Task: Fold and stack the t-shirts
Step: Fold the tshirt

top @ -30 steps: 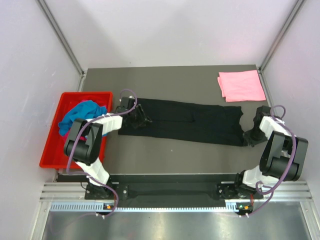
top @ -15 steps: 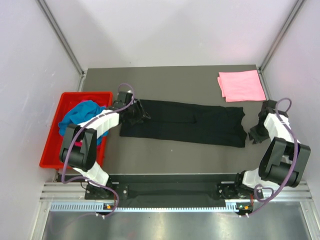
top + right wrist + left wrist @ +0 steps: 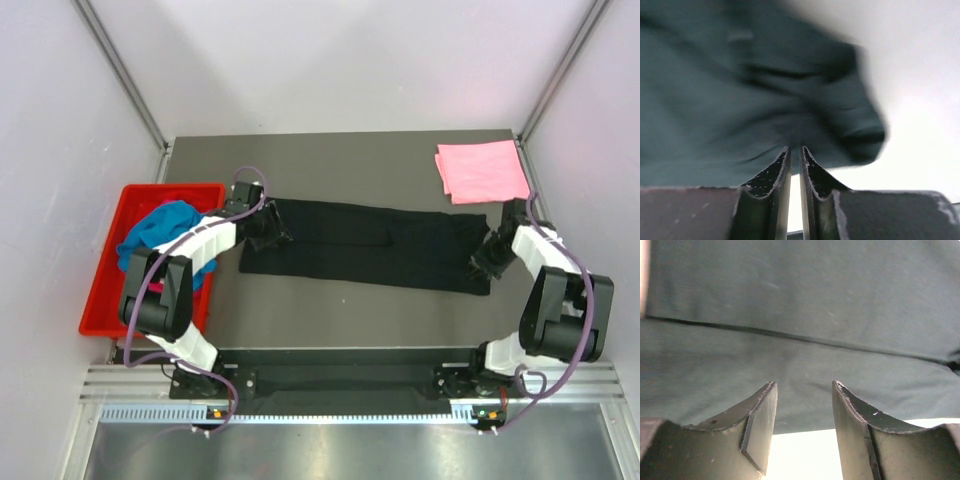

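Note:
A black t-shirt (image 3: 370, 243) lies folded into a long strip across the middle of the table. It fills the left wrist view (image 3: 800, 300) and shows blurred in the right wrist view (image 3: 740, 90). My left gripper (image 3: 268, 228) (image 3: 804, 385) is open at the strip's left end, with the strip's edge between its fingers. At the strip's right end my right gripper (image 3: 487, 258) (image 3: 795, 148) has its jaws nearly together, with only a thin slit and nothing seen in it. A light pink t-shirt (image 3: 483, 172) lies folded at the back right. A turquoise t-shirt (image 3: 160, 228) is bunched in the tray.
A red plastic tray (image 3: 100, 290) stands at the table's left edge, beside the left arm. Pale walls and metal posts close in the table at the back and on both sides. Bare grey table (image 3: 340, 160) lies behind the black strip and in front of it.
My right gripper has swung from just off the shirt's right end inward onto that end. The left gripper has shifted slightly back and left at the left end, still open.

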Motion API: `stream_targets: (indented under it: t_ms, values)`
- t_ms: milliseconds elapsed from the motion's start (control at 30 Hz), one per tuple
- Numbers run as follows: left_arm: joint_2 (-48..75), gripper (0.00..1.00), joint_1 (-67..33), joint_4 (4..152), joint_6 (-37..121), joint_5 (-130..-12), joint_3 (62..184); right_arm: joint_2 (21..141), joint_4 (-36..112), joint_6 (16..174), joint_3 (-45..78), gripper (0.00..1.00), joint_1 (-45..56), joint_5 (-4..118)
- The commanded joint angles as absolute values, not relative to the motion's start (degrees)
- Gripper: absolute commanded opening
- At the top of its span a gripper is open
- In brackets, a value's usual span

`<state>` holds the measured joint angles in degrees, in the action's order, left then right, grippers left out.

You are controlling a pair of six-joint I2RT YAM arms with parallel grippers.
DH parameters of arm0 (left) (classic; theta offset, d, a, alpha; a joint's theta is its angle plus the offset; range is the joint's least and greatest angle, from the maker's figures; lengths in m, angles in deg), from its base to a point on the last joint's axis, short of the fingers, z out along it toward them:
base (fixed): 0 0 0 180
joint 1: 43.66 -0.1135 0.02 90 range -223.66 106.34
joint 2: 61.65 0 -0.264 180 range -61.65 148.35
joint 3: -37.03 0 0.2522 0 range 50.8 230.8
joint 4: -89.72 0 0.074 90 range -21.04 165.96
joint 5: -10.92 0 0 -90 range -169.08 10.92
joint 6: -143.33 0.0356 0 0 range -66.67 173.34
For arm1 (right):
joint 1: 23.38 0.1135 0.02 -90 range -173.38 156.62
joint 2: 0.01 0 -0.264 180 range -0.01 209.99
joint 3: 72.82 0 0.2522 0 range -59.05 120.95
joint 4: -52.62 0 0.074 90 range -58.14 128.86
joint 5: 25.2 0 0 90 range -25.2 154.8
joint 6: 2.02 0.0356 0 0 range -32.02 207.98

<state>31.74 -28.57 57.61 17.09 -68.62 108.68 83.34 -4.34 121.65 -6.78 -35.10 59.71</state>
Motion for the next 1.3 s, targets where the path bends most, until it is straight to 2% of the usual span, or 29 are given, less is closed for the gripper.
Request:
stream_targets:
  t_ms: [0,133,233,533,633,733,833,867,900,1000,1267]
  values:
    - [29.3,0.53,-29.4,56.5,18.4,-73.6,110.5,84.6,0.8,123.4,-12.7,0.12,-39.0,63.5]
    - [29.5,0.53,-30.6,56.5,18.1,-76.7,109.8,85.1,5.4,123.8,-19.1,0.11,-44.4,67.7]
    - [29.9,0.53,-31.3,56.7,17.7,-77.4,108.2,83.6,5.4,123.7,-19.5,0.11,-44.8,69.4]
    - [31.0,0.53,-31.6,58.1,18.1,-80.8,107.8,76.8,-0.3,123.0,-14.2,0.14,-44.8,70.2]
    - [32.3,0.53,-31.8,61.7,18.2,-77.2,107.8,74.6,-2.2,122.5,-11.5,0.15,-44.8,69.0]
    - [33.6,0.53,-31.8,62.5,18.4,-74.7,108.6,73.3,-1.0,120.6,-10.0,0.19,-44.8,65.7]
    - [35.6,0.52,-31.8,62.5,18.5,-74.4,109.8,73.6,7.5,113.5,-11.0,0.24,-44.6,52.2]
    - [36.0,0.51,-31.8,62.3,18.5,-74.5,110.0,74.1,9.7,112.1,-11.2,0.26,-44.4,43.7]
    - [36.3,0.51,-31.8,62.5,18.5,-74.6,110.0,75.6,11.2,110.9,-10.3,0.30,-43.7,41.8]
    - [36.6,0.51,-31.8,64.4,17.8,-74.8,108.7,79.1,12.2,106.8,-6.6,0.39,-42.4,39.5]
    - [37.1,0.50,-31.8,65.6,17.4,-76.8,108.5,87.9,20.9,103.2,-1.4,0.41,-41.2,35.0]
